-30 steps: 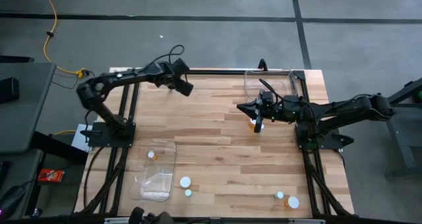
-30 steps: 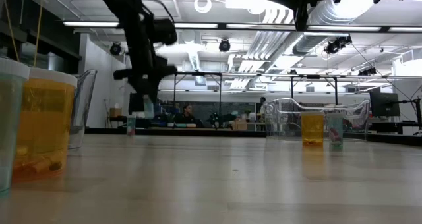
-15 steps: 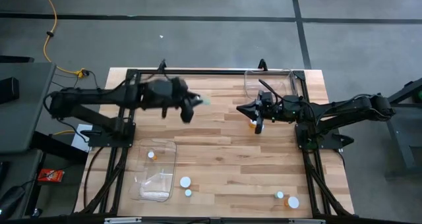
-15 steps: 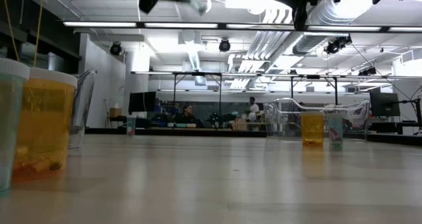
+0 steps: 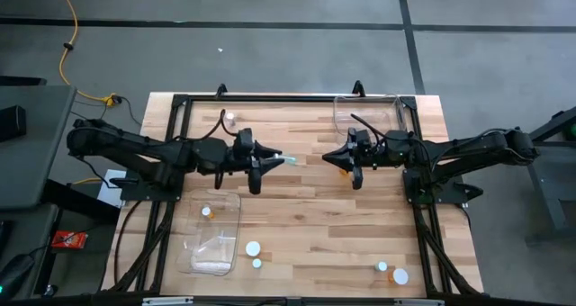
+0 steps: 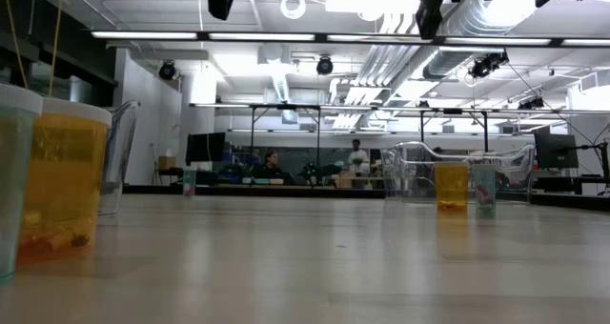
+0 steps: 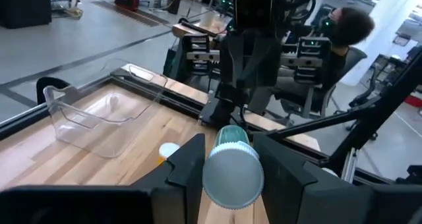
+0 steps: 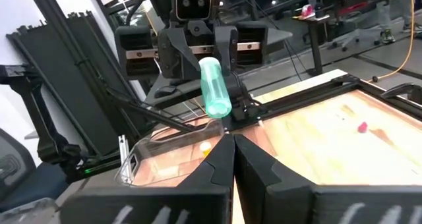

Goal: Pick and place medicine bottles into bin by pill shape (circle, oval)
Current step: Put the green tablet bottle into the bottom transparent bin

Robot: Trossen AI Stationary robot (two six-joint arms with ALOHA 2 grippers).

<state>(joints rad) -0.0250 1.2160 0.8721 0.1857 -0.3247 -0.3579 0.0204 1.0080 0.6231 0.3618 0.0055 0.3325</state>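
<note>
My left gripper [image 5: 273, 159] stands over the middle of the table, pointing level toward the right arm, shut on a pale teal medicine bottle [image 5: 288, 159]. The bottle's body [image 8: 214, 85] sticks out past the fingertips. My right gripper [image 5: 329, 155] faces it a short way off, shut and holding nothing. An orange bottle with a white cap [image 7: 168, 151] stands on the table below the right gripper. More bottles stand near the table's front edge [image 5: 253, 248] [image 5: 400, 275] and at the far left [image 5: 231, 119]. One bottle [image 5: 205, 211] stands in the near left bin. My left gripper pinches the teal bottle between its two fingers [image 7: 188, 168] at the capped end [image 7: 232, 181]. The fingers come level from the table's left and lie along the bottle. The bottle is lifted clear of the table and points, slightly tilted, at the right gripper.
A clear bin [image 5: 216, 238] lies at the near left. A second clear bin [image 5: 364, 112] stands at the far right, behind the right gripper. Black frame rails [image 5: 288, 97] run along the table's edges. Bare wood [image 5: 306, 216] lies between the two arms.
My left gripper has swung from the table's far edge toward the middle, risen and tipped from pointing down to level. It has carried the teal bottle up clear of the table. A white-capped bottle stays where the gripper was. The right arm has kept its place.
</note>
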